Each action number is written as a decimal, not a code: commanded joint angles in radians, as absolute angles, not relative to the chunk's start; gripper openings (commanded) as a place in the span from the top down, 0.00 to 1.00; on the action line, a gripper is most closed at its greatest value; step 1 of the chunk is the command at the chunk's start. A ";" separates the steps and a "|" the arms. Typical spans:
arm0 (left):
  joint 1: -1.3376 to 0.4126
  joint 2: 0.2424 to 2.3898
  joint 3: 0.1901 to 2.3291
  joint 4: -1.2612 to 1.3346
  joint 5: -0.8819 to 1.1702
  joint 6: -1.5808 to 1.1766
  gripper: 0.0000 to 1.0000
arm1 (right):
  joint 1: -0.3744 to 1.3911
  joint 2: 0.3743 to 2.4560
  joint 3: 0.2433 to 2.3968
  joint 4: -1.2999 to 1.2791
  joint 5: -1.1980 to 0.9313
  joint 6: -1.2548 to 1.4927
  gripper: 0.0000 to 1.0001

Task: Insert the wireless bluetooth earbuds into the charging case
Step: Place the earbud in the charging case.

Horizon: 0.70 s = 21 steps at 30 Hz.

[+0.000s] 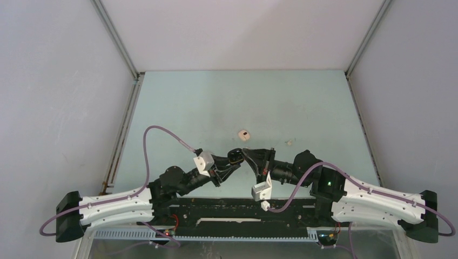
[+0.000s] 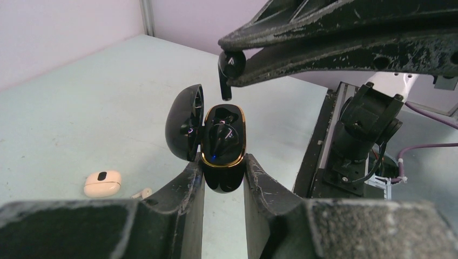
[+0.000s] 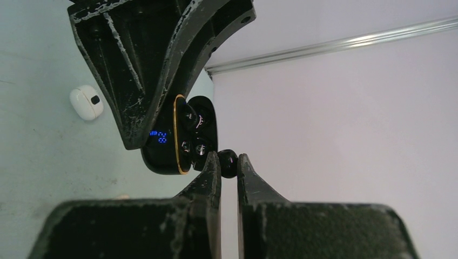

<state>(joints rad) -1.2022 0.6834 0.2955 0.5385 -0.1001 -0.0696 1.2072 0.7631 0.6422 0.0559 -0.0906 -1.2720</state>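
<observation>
A black charging case (image 2: 222, 178) with a gold rim is pinched between my left gripper's (image 2: 223, 167) fingers, its lid (image 2: 184, 123) swung open to the left. A blue light glows inside it, and something black and glossy lies in its wells. My right gripper (image 3: 228, 162) is shut on a black earbud (image 3: 227, 163), which hangs stem-down just above the case's open mouth (image 2: 231, 67). In the top view both grippers meet above the table's middle (image 1: 240, 155). The case's side shows a blue display (image 3: 158, 136).
A closed beige-pink case (image 1: 244, 133) lies on the table beyond the grippers, also visible as a pale case (image 2: 102, 183) in the left wrist view. A tiny white earbud (image 2: 143, 192) lies beside it. Another small pale earbud (image 1: 290, 142) lies to the right.
</observation>
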 commanded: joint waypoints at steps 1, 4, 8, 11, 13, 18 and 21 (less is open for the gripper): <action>-1.204 0.661 0.314 0.584 -0.096 -0.057 0.97 | 1.214 0.767 0.644 0.054 -0.101 -1.274 1.00; -1.204 0.662 0.311 0.585 -0.096 -0.055 0.97 | 1.214 0.770 0.644 0.050 -0.106 -1.272 1.00; -1.204 0.666 0.310 0.591 -0.088 -0.057 0.97 | 1.216 0.774 0.644 0.042 -0.109 -1.266 1.00; -1.204 0.669 0.310 0.596 -0.083 -0.058 0.97 | 1.216 0.779 0.644 0.049 -0.108 -1.264 1.00; -1.204 0.672 0.309 0.597 -0.080 -0.058 0.97 | 1.217 0.780 0.644 0.056 -0.107 -1.263 1.00; -1.204 0.675 0.309 0.600 -0.076 -0.054 0.97 | 1.218 0.784 0.644 0.050 -0.110 -1.264 1.00; -1.204 0.675 0.309 0.600 -0.076 -0.052 0.97 | 1.220 0.786 0.644 0.050 -0.112 -1.262 1.00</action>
